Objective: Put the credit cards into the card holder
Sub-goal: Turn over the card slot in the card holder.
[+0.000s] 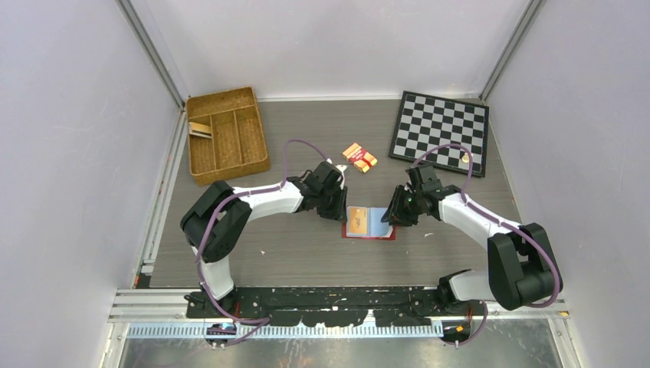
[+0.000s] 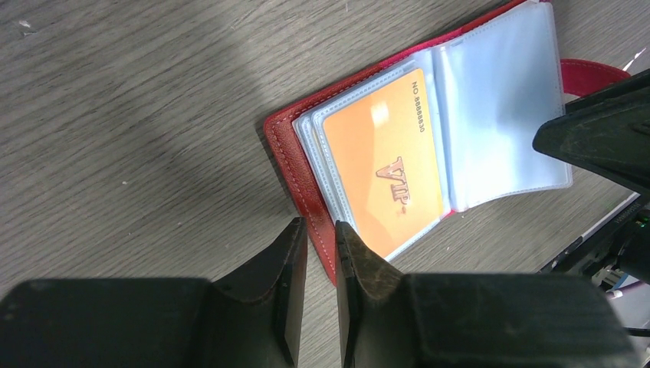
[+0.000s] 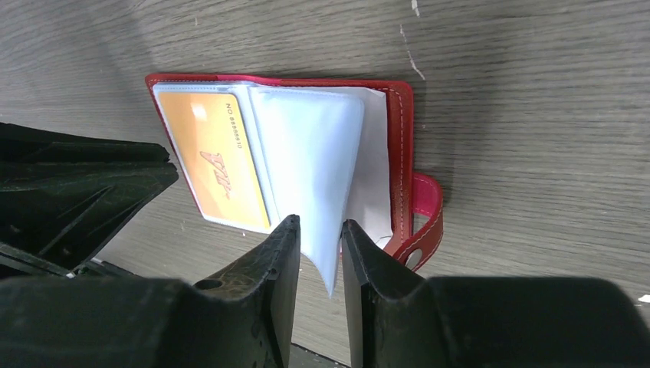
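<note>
The card holder lies open on the desk, one orange card sleeved. My left tool is part open at its soft cover edge; my right tool straddles a sleeve that looks limp and slippery, grip unclear

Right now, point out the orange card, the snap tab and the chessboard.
orange card (image 2: 383,165): left wrist view, printed face.
snap tab (image 3: 429,198): right wrist view, red loop.
chessboard (image 1: 438,132): top external view, middle squares.

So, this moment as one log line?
left fingers: part open at edge of dark-red leather card holder | right fingers: around clear plastic sleeve | orange card: sleeved
</note>
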You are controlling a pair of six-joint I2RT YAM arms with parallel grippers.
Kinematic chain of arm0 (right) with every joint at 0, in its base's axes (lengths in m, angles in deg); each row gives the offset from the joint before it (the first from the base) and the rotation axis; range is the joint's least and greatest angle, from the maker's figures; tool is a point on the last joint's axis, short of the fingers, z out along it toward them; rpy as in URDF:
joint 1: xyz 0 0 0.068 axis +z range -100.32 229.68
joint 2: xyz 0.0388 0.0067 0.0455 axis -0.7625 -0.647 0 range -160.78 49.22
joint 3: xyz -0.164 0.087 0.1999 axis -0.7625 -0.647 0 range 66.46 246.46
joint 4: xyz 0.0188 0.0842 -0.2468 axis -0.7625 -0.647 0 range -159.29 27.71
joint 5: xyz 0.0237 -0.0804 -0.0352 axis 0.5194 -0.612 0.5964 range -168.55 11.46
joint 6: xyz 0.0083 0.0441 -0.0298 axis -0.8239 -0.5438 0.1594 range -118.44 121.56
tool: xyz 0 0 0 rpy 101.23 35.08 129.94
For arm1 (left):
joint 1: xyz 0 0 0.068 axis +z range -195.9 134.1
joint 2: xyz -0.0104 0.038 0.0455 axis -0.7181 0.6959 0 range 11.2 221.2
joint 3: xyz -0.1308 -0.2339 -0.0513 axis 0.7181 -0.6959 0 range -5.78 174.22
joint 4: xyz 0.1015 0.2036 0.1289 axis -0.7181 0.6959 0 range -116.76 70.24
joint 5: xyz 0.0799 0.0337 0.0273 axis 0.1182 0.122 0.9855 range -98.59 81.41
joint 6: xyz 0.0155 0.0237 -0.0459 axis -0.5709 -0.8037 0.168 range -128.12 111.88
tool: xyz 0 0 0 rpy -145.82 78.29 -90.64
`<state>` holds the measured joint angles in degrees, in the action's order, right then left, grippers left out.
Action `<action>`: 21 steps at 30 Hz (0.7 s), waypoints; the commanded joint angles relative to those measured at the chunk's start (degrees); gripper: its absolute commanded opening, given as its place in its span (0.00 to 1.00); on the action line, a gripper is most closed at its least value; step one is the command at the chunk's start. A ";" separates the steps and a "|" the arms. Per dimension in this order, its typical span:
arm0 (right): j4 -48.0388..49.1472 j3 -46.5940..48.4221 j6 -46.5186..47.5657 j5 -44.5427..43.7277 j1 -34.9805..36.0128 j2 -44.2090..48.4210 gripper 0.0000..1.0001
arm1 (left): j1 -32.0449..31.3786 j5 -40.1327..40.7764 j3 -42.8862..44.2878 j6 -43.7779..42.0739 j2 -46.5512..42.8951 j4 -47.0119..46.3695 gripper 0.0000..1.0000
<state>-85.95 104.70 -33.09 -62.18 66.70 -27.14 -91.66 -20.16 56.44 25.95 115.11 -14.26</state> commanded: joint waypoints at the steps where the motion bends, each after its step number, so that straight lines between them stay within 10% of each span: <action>1: 2.44 0.51 -1.06 3.13 -0.23 2.97 0.31 | -0.19 0.52 0.05 -0.49 -0.12 -1.16 0.21; 21: 9.94 -0.06 -3.22 8.69 2.56 -2.56 0.32 | -0.12 -0.74 -0.87 -0.18 1.54 -2.97 0.20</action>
<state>-79.44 104.41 -35.48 -54.84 68.18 -28.08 -91.66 -20.45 55.15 25.99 115.62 -15.29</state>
